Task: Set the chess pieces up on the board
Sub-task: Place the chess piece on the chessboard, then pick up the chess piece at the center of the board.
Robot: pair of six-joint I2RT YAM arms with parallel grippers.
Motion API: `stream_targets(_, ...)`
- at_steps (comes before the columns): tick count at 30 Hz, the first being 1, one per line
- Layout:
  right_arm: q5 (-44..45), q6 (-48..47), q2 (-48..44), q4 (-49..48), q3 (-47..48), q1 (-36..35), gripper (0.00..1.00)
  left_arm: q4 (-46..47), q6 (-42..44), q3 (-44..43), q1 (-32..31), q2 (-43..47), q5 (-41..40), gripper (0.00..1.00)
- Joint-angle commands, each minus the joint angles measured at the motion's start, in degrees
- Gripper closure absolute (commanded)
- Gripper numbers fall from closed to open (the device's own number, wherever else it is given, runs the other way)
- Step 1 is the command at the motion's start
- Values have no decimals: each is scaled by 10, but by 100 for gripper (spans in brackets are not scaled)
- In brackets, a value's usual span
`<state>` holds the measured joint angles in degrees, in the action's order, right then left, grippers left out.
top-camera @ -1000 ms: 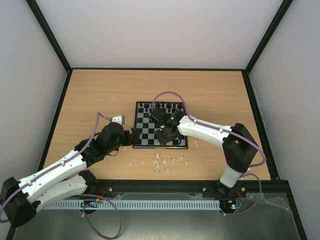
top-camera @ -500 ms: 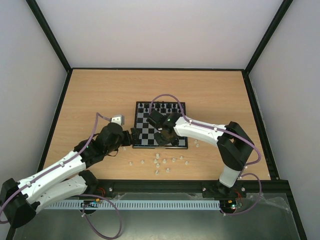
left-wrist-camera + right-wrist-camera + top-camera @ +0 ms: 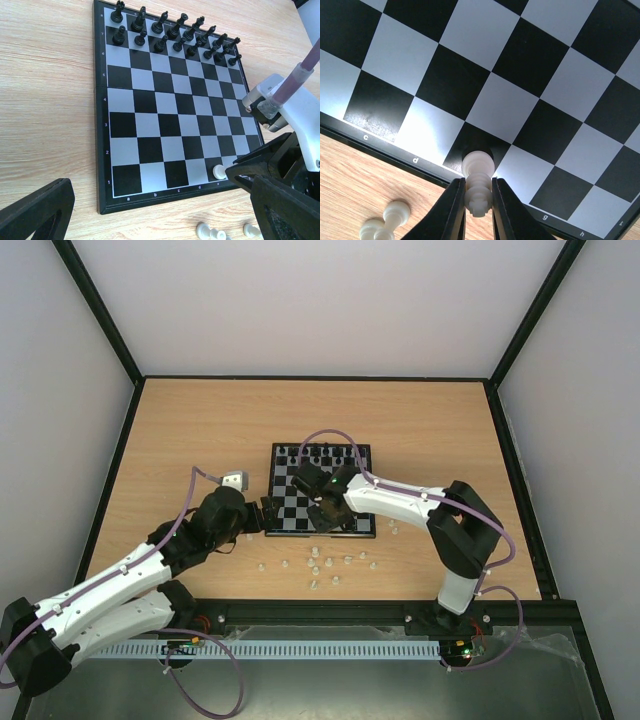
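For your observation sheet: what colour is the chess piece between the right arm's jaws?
The piece is cream-white; the right wrist view shows it best.

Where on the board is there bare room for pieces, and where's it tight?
Bare: board ranks one to six, between the black pieces and the near border, except e1, where the right gripper is shut on a white piece. Crowded: the far two ranks, and the table before the board, strewn with loose pieces.
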<state>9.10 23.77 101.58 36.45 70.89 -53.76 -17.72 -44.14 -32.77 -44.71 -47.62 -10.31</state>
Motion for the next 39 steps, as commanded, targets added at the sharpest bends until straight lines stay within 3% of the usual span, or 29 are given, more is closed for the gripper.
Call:
stream_targets(1,4,-1,17,7,14,0,85,0,-2,4,2,4,-1,1)
stream_targets(11,-1,-4,18,2,9,4,80,1,-2,5,2,5,-1,0)
stream_targets(21,4,-2,-30,17,15,5,43,2,-2,-1,2,-2,2,1)
stream_targets(24,4,-4,-57,17,12,4,36,-3,-2,-7,2,-6,4,1)
stream_targets(33,-33,1,-139,6,-40,-4,34,-9,-12,-12,2,-17,12,0)
stream_targets(39,-42,19,-134,-1,-61,-60,35,-11,-19,-7,2,-5,5,1)
